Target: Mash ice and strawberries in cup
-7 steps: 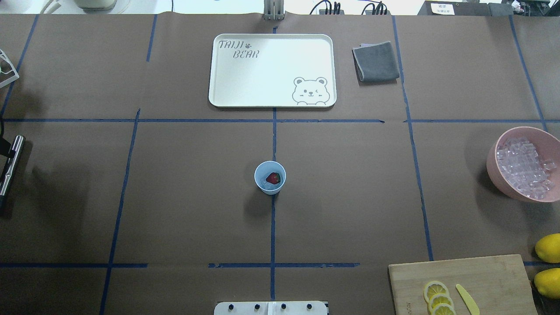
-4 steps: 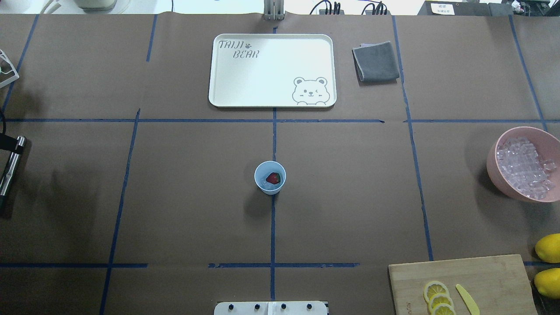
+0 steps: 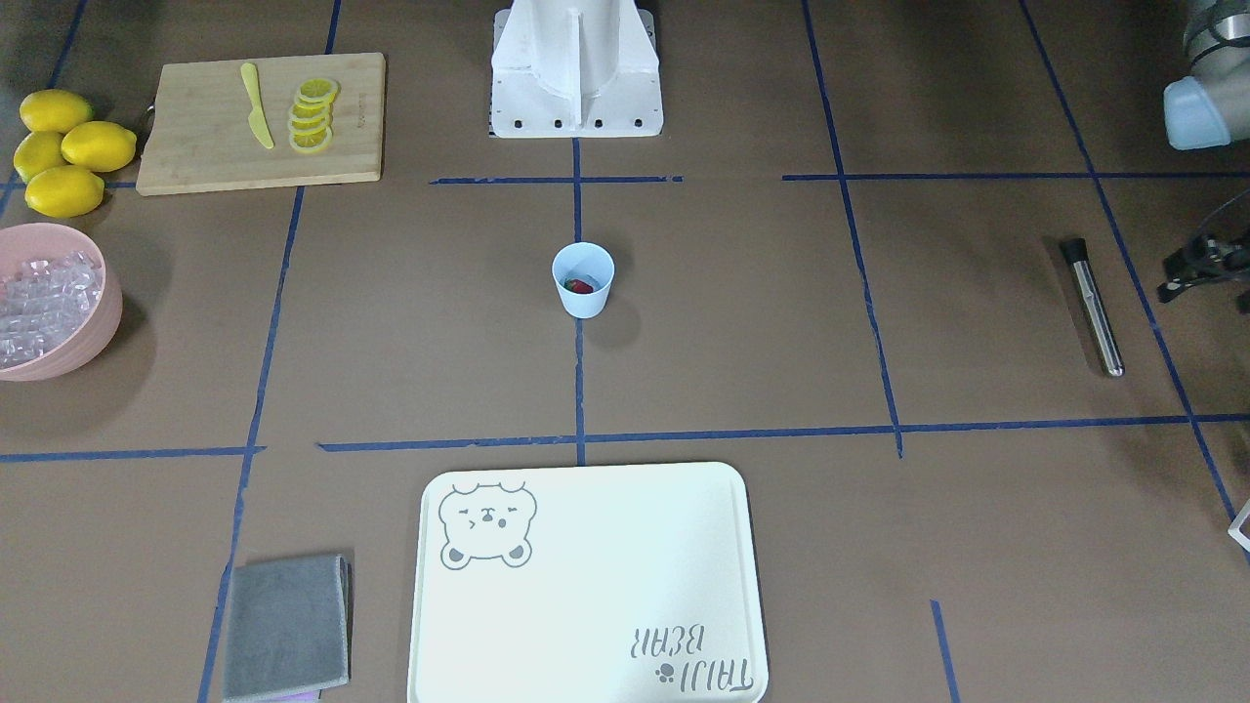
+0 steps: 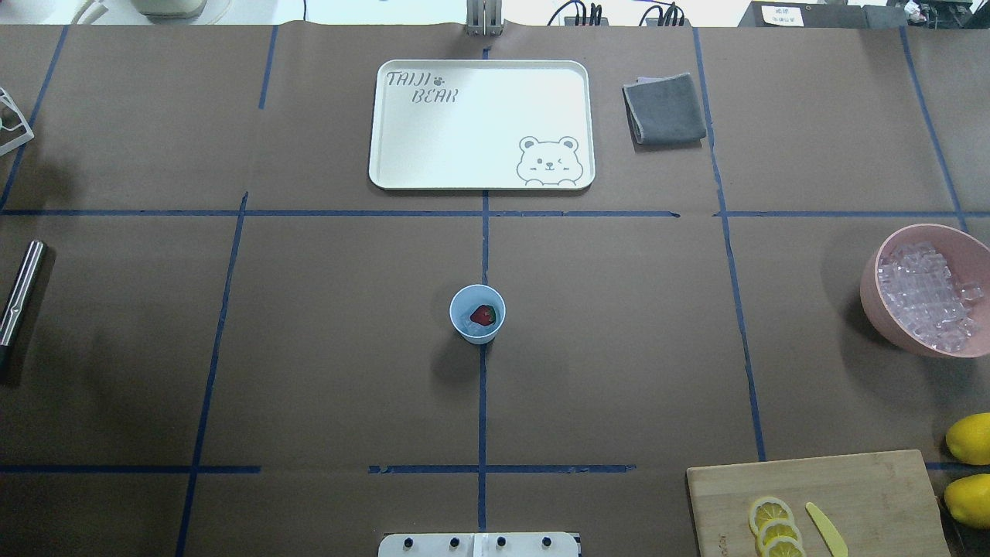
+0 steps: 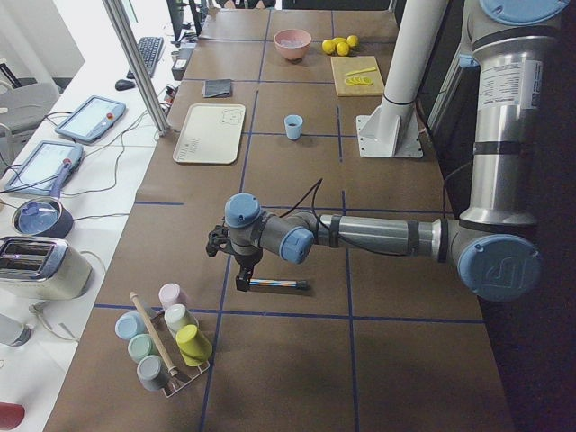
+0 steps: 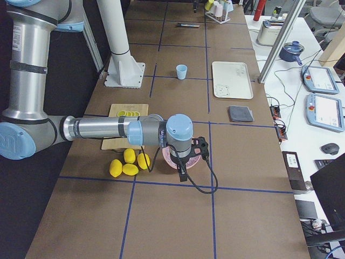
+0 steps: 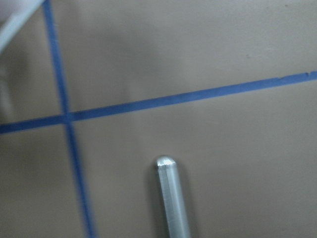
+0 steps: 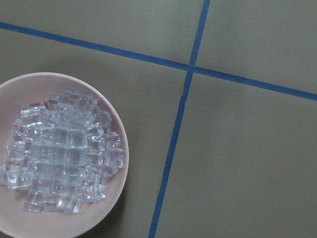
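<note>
The pale blue cup [image 4: 477, 313] stands upright at the table's middle, also in the front view [image 3: 583, 280]. A red strawberry [image 4: 483, 314] lies in it on clear ice [image 4: 469, 324]. A metal rod [image 4: 19, 292] lies flat at the far left, also in the left wrist view [image 7: 172, 198]. My left gripper [image 5: 243, 283] hangs just above the rod's end; it is open. My right gripper [image 6: 182, 174] hovers over the pink bowl [image 4: 870, 288] of ice cubes [image 8: 59, 158]; it is open.
A white bear tray [image 4: 479, 124] and a folded grey cloth [image 4: 665, 108] lie at the far side. A cutting board [image 4: 866, 487] with lemon slices [image 4: 773, 526] and a yellow knife [image 4: 826, 528] sits near right, beside lemons [image 4: 971, 437]. A cup rack [image 5: 166, 346] stands beyond the rod.
The black part of my left gripper that showed at the overhead view's left edge over the rod has left that view. The rod, cup and bowl have not moved.
</note>
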Motion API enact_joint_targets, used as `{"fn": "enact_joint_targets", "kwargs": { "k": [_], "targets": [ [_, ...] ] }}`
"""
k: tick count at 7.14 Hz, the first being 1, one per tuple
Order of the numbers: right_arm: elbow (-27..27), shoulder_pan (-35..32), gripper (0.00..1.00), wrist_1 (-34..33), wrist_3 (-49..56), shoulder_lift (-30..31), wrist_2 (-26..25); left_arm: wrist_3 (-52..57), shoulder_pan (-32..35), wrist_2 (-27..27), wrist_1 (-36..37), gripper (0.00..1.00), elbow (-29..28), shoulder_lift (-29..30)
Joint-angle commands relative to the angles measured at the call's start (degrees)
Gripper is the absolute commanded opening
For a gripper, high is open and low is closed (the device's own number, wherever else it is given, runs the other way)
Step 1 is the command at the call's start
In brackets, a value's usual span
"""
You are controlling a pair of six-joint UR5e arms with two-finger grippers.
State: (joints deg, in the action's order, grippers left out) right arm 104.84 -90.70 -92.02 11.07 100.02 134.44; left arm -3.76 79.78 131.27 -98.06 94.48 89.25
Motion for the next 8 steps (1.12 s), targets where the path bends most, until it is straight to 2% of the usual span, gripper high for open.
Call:
{"fn": "enact_joint_targets", "kwargs": {
  "k": [1, 3, 8],
  "targets": [
    [0.1, 0.0, 0.99, 0.0, 0.0, 0.0, -0.1, 12.8, 11.5, 0.7, 15.5, 1.00, 3.9, -0.4],
    [0.1, 0.0, 0.99, 0.0, 0.0, 0.0, -0.1, 13.0, 15.4, 8.0, 15.4, 1.00, 3.0, -1.4],
    [-0.1, 0.0, 0.99, 0.0, 0.0, -0.1, -0.1, 12.5, 15.3, 7.6, 15.3, 1.00, 2.9, -0.9]
  ]
}}
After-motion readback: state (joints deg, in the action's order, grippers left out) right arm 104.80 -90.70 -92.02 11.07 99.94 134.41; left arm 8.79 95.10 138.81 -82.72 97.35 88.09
